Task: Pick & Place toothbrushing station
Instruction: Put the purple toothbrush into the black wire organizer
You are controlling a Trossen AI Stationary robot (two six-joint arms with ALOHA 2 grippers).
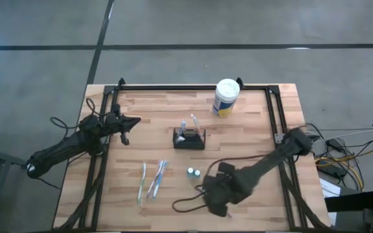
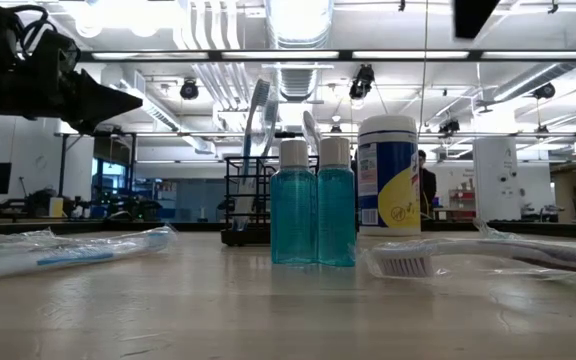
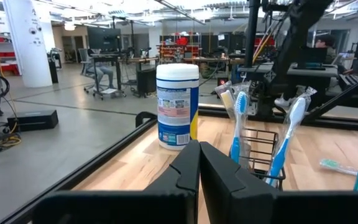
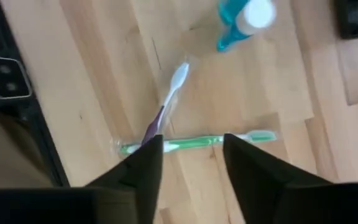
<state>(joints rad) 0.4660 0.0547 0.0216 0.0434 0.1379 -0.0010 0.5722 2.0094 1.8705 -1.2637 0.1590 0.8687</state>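
Caddy [image 1: 190, 138] located mid-table, a small black mesh toothbrushing station with low dark sides, upright brushes [image 3: 236, 124] standing in it; seen ahead of the left gripper [image 1: 127, 131] and slightly to one side of its fingertips, apart from them. Left gripper fingers [image 3: 185, 171] pressed together, nothing between them, held above the wood near the table's left edge. White canister [image 1: 226, 97] with yellow-blue label beyond the caddy, near the far rail, also ahead of the left fingertips. Right gripper [image 4: 191, 152] at the near edge of the table, fingers [image 4: 143, 165] spread apart, nothing gripped; green toothbrush [image 4: 194, 143] lying flat on the wood across the gap between them, underneath. Purple-handled toothbrush [image 4: 166, 106] lying just past the fingertips, its handle end meeting the green one. Two small teal bottles [image 1: 193, 173] with white caps upright farther ahead of the right fingers, between them and the caddy. Wrapped toothbrushes [image 1: 151, 181] flat on the wood, left of the bottles, well apart from either gripper.
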